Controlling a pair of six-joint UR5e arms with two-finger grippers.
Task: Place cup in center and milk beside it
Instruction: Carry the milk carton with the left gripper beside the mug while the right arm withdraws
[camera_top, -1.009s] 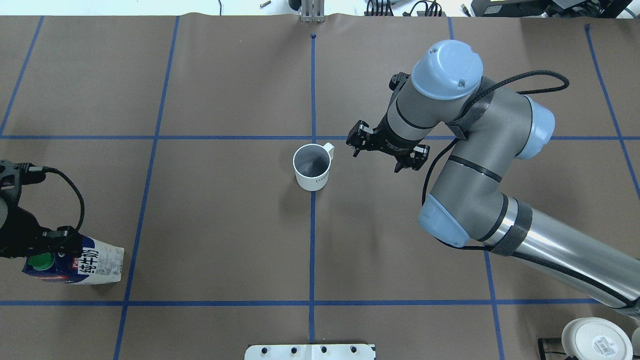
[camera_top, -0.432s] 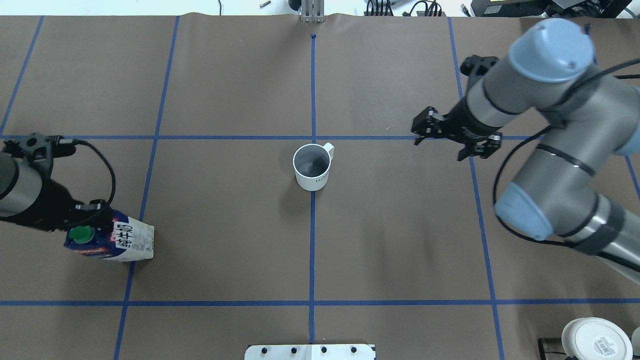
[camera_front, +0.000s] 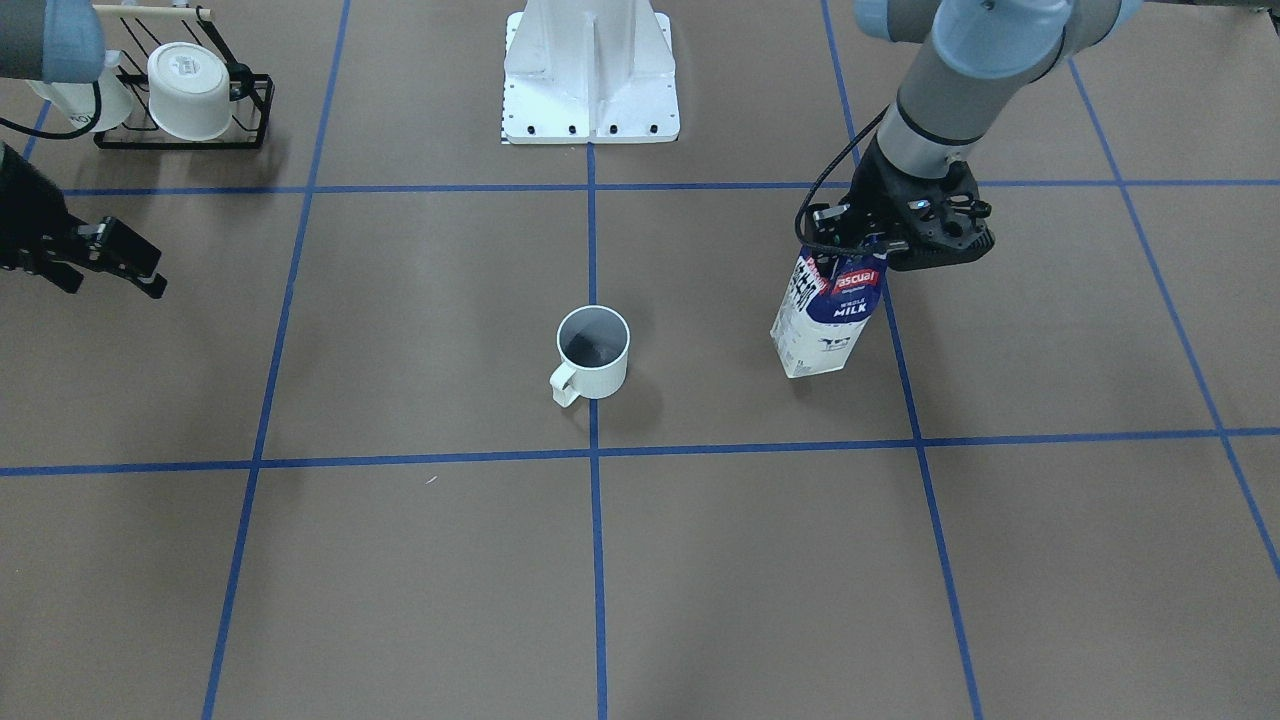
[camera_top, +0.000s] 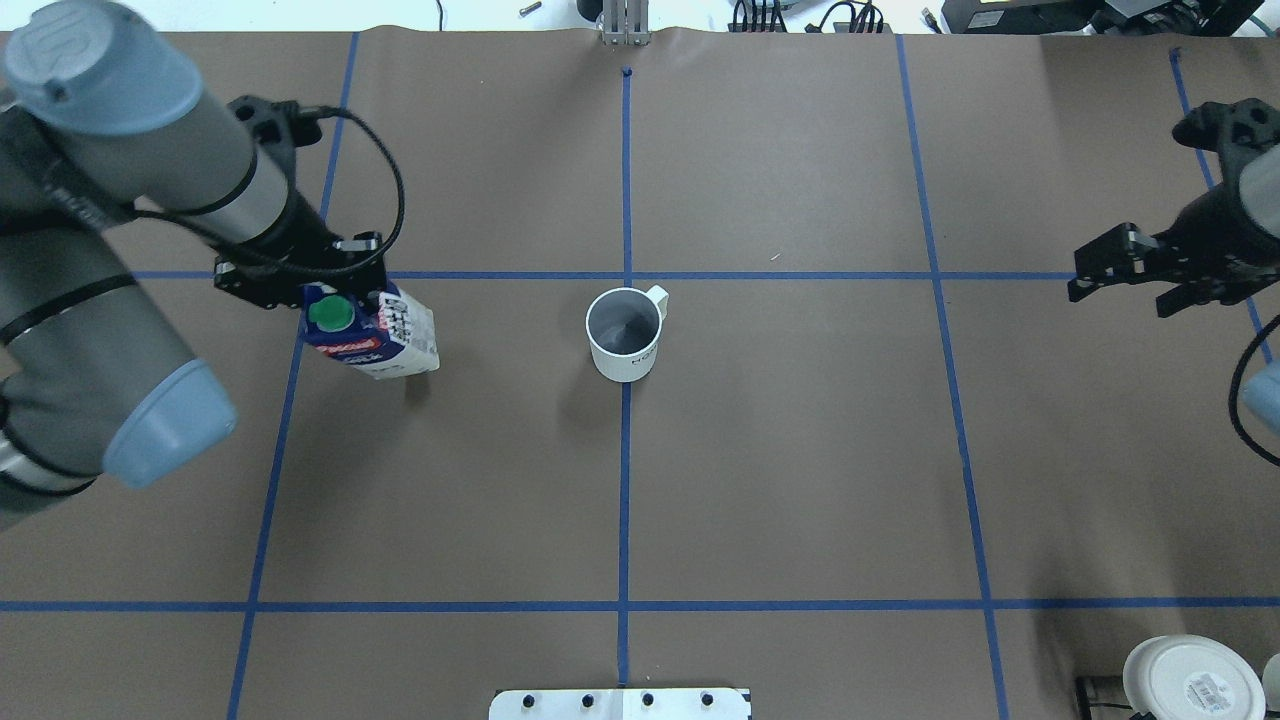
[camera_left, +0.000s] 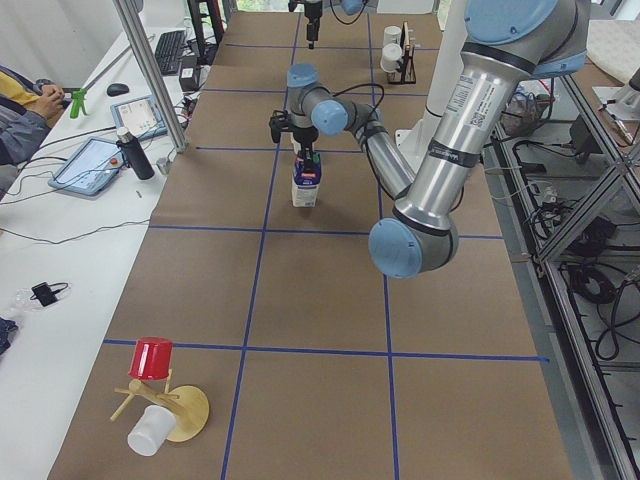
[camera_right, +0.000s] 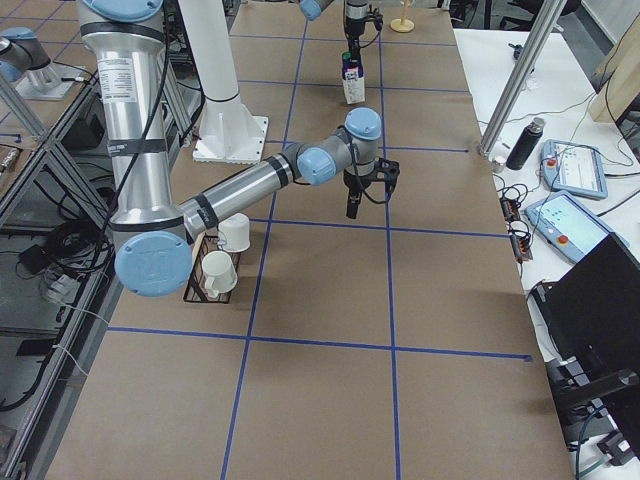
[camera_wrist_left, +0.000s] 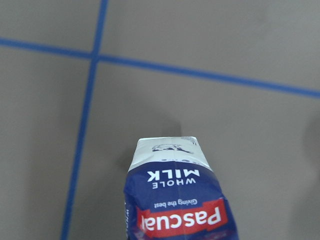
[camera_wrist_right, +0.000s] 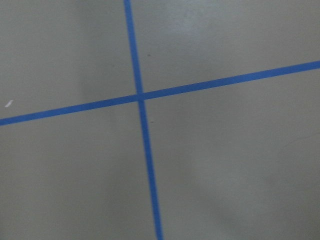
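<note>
The white cup (camera_top: 625, 335) stands upright on the central blue tape line (camera_top: 624, 480) at the middle of the brown surface, handle toward the far side; it also shows in the front view (camera_front: 593, 350). My left gripper (camera_top: 333, 296) is shut on the top of the milk carton (camera_top: 375, 338), by its green cap, and holds it tilted, well left of the cup. In the front view the carton (camera_front: 823, 325) hangs under that gripper (camera_front: 885, 252). I cannot tell if its base touches. My right gripper (camera_top: 1125, 288) is open and empty far right, also seen in the front view (camera_front: 108, 275).
A black wire rack (camera_front: 250, 110) with white mugs stands at the robot's right rear corner; one mug's labelled base (camera_top: 1190, 682) shows overhead. The white robot base plate (camera_front: 590, 70) sits at the near middle edge. A wooden stand with a red cup (camera_left: 155, 358) is at the left end.
My left arm carried the milk from the near left corner up and right, closer to the cup. My right arm drew away from the cup to the far right. The cup stayed put.
</note>
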